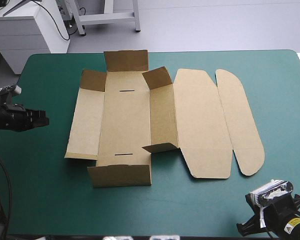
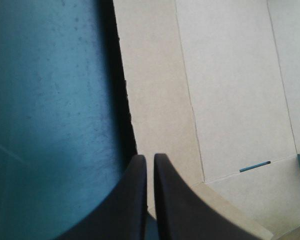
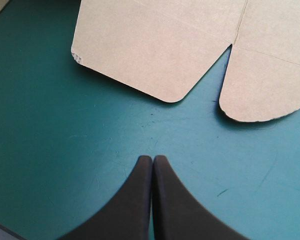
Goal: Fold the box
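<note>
The teal-green cover (image 1: 45,200) is seen stretched over the whole table, and fine scratches are marked across its near right part. Beyond the far edge a pale floor, a white cabinet (image 1: 27,30) and a grey metal frame (image 1: 107,17) are shown. The box (image 1: 125,120) is laid mid-table, mostly flat, with its lid panels spread toward the right and three small corner flaps raised. The left gripper (image 2: 150,158) is held clenched just beside the box's left edge, with nothing grasped. The right gripper (image 3: 152,159) is likewise pressed closed above bare cover, near the lid's rounded near corners.
</note>
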You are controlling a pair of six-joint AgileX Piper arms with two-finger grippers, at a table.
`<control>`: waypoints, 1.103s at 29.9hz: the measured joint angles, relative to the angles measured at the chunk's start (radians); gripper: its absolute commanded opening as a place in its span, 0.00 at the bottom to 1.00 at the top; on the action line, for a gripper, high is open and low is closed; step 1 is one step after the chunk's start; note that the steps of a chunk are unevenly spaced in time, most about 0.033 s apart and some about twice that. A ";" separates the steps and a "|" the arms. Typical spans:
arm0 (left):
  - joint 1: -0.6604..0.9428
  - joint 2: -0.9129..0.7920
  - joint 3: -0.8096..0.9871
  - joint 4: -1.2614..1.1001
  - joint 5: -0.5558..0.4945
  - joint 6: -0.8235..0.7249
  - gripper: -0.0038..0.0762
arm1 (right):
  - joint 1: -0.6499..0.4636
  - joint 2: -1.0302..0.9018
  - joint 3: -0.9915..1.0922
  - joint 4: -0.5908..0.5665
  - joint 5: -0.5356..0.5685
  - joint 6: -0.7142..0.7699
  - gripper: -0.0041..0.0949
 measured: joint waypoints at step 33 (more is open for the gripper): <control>-0.227 0.380 -0.010 -0.100 -0.025 -0.040 0.56 | 0.000 0.000 0.000 0.000 0.000 0.000 0.02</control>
